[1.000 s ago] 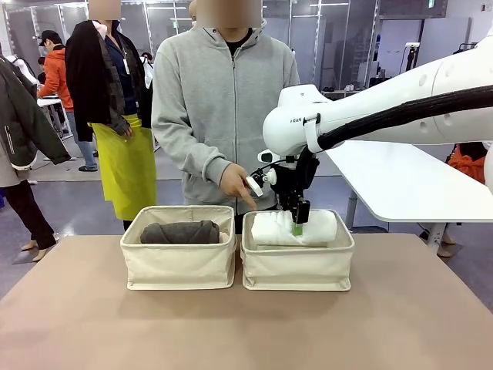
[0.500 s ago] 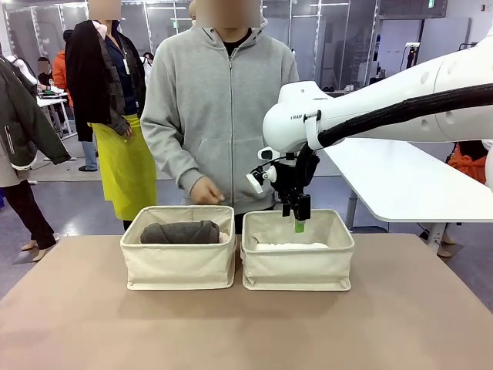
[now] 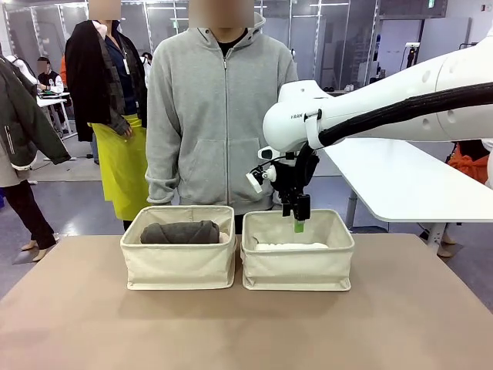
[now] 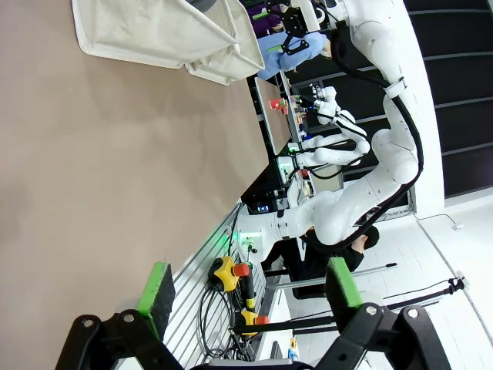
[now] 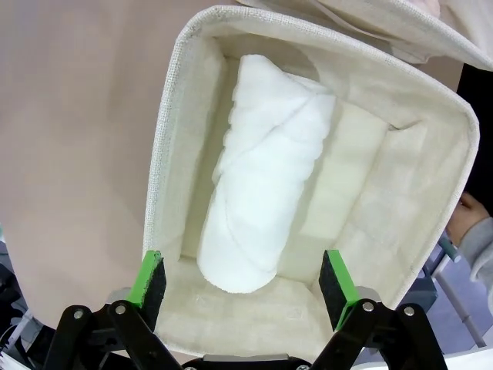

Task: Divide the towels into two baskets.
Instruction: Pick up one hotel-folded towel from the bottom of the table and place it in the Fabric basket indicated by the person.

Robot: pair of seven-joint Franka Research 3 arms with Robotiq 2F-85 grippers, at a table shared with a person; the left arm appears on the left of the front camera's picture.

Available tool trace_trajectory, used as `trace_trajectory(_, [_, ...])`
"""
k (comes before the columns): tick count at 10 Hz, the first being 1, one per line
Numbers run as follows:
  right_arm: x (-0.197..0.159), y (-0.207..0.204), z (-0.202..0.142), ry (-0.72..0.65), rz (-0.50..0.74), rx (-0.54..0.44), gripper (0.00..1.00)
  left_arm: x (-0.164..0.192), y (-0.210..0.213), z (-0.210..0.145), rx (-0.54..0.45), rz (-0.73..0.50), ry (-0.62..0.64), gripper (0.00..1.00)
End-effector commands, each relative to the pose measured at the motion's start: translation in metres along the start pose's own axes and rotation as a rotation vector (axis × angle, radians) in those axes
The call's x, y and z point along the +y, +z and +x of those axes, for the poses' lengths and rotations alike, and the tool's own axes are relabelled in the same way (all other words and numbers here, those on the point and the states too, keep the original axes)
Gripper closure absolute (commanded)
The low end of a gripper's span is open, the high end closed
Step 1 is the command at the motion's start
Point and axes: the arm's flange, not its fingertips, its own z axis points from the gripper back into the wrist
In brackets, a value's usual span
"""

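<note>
Hovering above the right-hand basket [image 3: 297,262], the right tool [image 3: 298,222] hangs with its green pads spread wide and nothing between them. From its own wrist camera the right tool [image 5: 243,287] looks straight down into that basket [image 5: 173,116], and there lies the white towel [image 5: 266,169], a rolled log stretched along the basket floor, closer to one long wall, with bare canvas showing on its other side. From the front, the white towel [image 3: 291,247] is just a pale strip peeking over the rim, down low inside and clear of the pads above it.

Over to the left-hand basket [image 3: 179,266]: the dark grey towel [image 3: 180,232] sits high in it, its roll topping the rim, with a paler edge of something tucked at its right end, too little showing to call. Both baskets stand side by side on the tan surface [image 3: 246,331], nearly touching, near the far edge.

And the left tool [image 4: 248,291] is out wide, well above the height of the bare surface [image 4: 100,177], its pads well apart and empty; a corner of a cream basket [image 4: 162,35] sits at the top of its view.

Behind the baskets stands a person in a grey hoodie [image 3: 219,116], arms down at the sides.
</note>
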Motion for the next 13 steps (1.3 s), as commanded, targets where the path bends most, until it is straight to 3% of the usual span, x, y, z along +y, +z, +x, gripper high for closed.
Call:
trace_trajectory(1, [-0.001,0.001,-0.001,0.019,-0.003,0.001,0.0,-0.004,0.002,-0.003,0.003,-0.009,0.006,0.0])
trace_trajectory(9, [-0.001,0.001,0.001,0.001,-0.003,-0.002,0.0,-0.004,0.002,-0.003,0.003,-0.009,0.006,0.0])
trace_trajectory(10, [0.016,0.014,-0.003,-0.014,-0.002,-0.028,0.0,-0.004,0.002,-0.003,0.003,-0.009,0.006,0.0])
trace_trajectory(11, [0.064,0.036,-0.05,-0.114,0.017,-0.148,0.0,-0.004,0.002,-0.003,0.003,-0.009,0.006,0.0])
trace_trajectory(12, [0.071,0.038,-0.06,-0.134,0.027,-0.179,0.0,-0.004,0.002,-0.003,0.003,-0.009,0.006,0.0])
trace_trajectory(13, [0.091,0.044,-0.091,-0.198,0.023,-0.212,0.0,-0.004,0.002,-0.003,0.003,-0.009,0.006,0.0])
